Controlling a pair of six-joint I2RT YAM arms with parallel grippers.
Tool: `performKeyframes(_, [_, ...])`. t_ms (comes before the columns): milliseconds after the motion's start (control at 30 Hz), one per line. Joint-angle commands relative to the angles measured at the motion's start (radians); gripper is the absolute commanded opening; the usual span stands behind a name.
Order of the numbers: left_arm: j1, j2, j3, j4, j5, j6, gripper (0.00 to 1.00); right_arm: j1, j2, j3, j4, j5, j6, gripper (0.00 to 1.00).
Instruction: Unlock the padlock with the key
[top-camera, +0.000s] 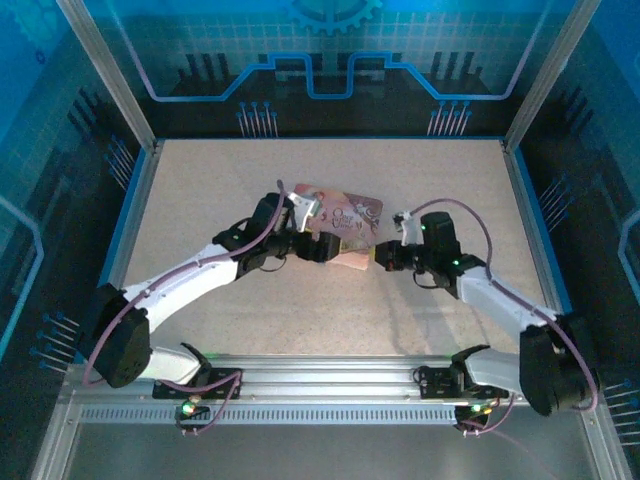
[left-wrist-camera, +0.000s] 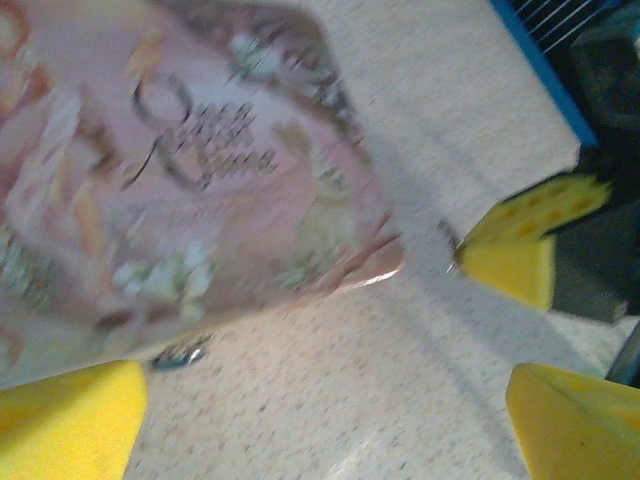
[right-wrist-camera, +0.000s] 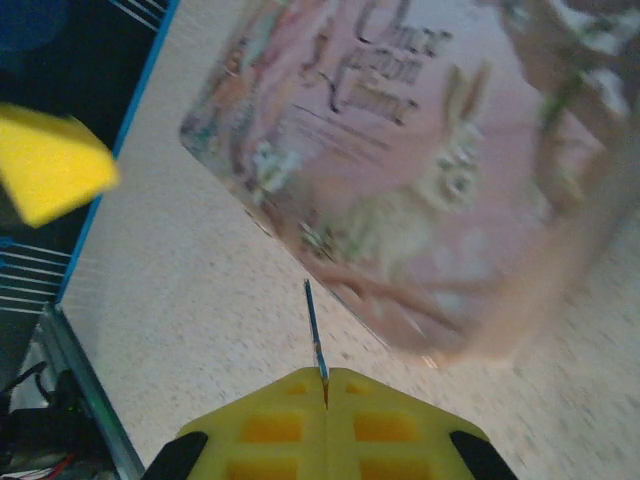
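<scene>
The key is sticking out of the right gripper, whose yellow pads are clenching together on its base. Its long axis is running straight out from the fingertips. Its tip is pointing left across the table at the right, near edge of the pink box. The tip is sitting just beside that edge, and whether it is touching cannot be told. The key is showing edge-on as a thin, pale, bluish-silver sliver, far narrower than the pads.

The padlock is hanging at the near edge of the pink box, peeking out from under the rim. It is showing as a tiny dark, bluish lump with a glint of metal, and it is too blurred to tell which way it is pointing.

The left gripper is standing wide open and grasping nothing, with one pad just near of the padlock. From above, the left gripper and the right gripper are facing each other along the box's near side. The box's picture lid is overhanging the padlock between them.
</scene>
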Motion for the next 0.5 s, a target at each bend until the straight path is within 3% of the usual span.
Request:
performKeyframes(0, [0.024, -0.045, -0.100, 0.097, -0.001, -0.054, 0.95, 0.034, 0.079, 0.068, 0.157, -0.047, 0.043, 0.00])
performKeyframes(267, [0.041, -0.001, -0.243, 0.323, 0.027, -0.125, 0.96, 0.052, 0.246, 0.124, 0.249, -0.038, 0.061, 0.00])
performKeyframes(467, [0.040, 0.084, -0.271, 0.429, 0.029, -0.141, 0.96, 0.055, 0.281, 0.131, 0.173, -0.006, 0.021, 0.00])
